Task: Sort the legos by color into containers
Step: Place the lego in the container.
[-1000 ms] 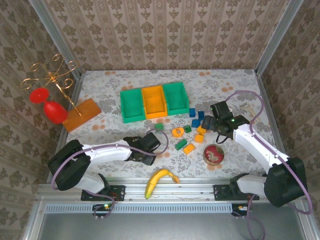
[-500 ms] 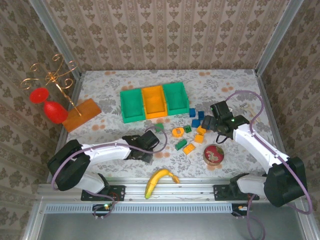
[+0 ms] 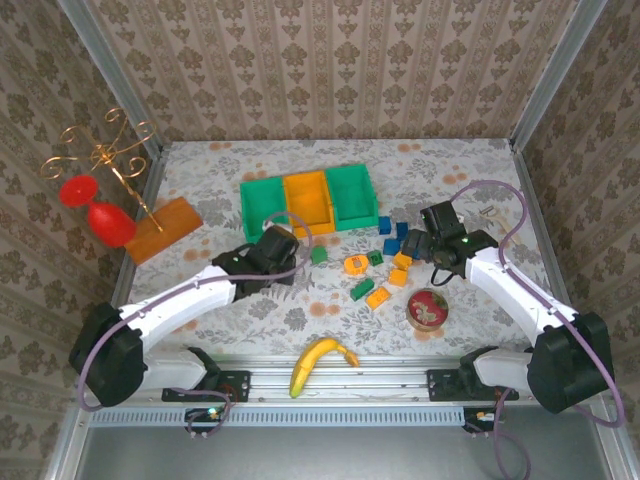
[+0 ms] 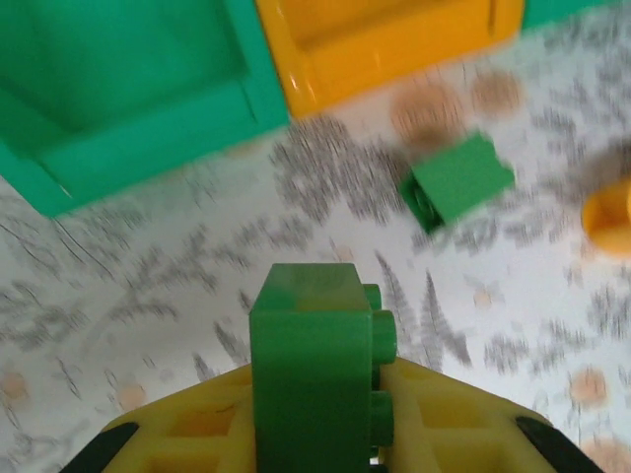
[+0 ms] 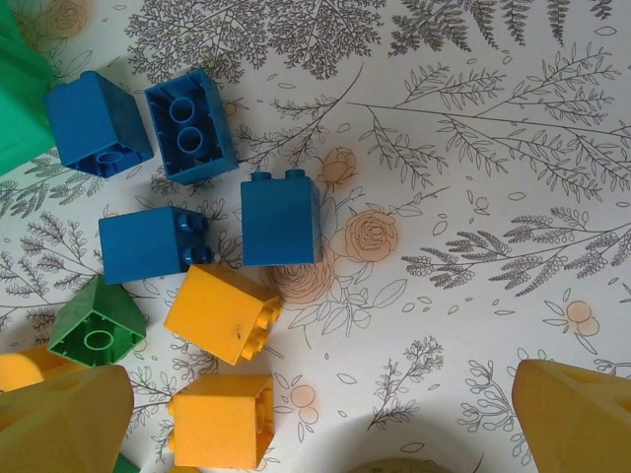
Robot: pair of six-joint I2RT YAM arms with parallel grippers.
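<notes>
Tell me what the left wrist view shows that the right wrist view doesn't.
Left wrist: the left jaws shut on a green lego, a loose green lego on the table, and the green bin and orange bin ahead.
Right wrist: the right jaws open over four blue legos, two orange-yellow legos and another green lego.
Both: the floral table with loose legos left to sort.

The containers stood in a row toward the far side of the table, the legos scattered before them to the right, a tin nearer still, a banana at the near edge, and a board well left.
</notes>
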